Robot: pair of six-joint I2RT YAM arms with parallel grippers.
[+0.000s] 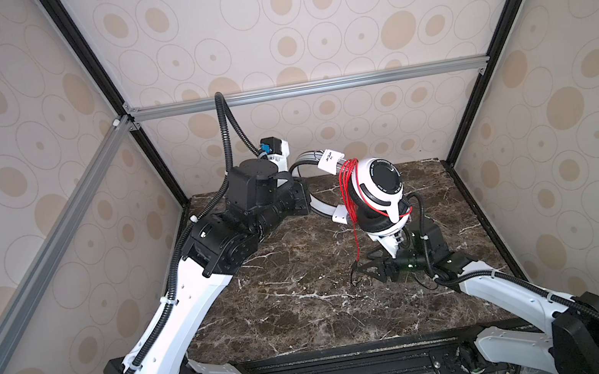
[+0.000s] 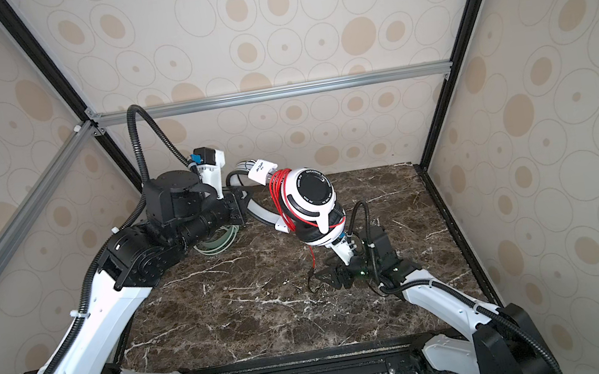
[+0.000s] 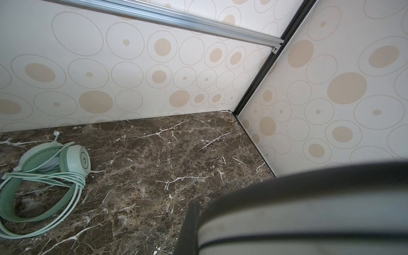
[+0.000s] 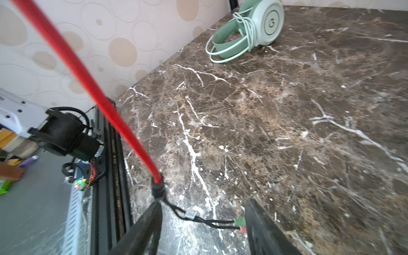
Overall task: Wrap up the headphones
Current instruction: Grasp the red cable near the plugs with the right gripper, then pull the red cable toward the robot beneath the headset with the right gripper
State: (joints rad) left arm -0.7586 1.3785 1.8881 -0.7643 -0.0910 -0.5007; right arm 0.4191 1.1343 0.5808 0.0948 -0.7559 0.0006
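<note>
The white-and-black headphones (image 1: 380, 184), red cable (image 1: 348, 188) looped round the earcups, hang above the table (image 1: 288, 310), headband clamped in the left gripper (image 2: 243, 204); the right gripper (image 4: 204, 204), jaws apart, flanks the cable's plugs.

Overhead stereo pair, wrist cameras near table (image 3: 176, 154)

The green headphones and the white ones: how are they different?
The green headphones lie on the table; the white headphones are held up by the left hand. The green headphones have a pale green cable; the white headphones have a red cable. Both have cable wound around them.
</note>
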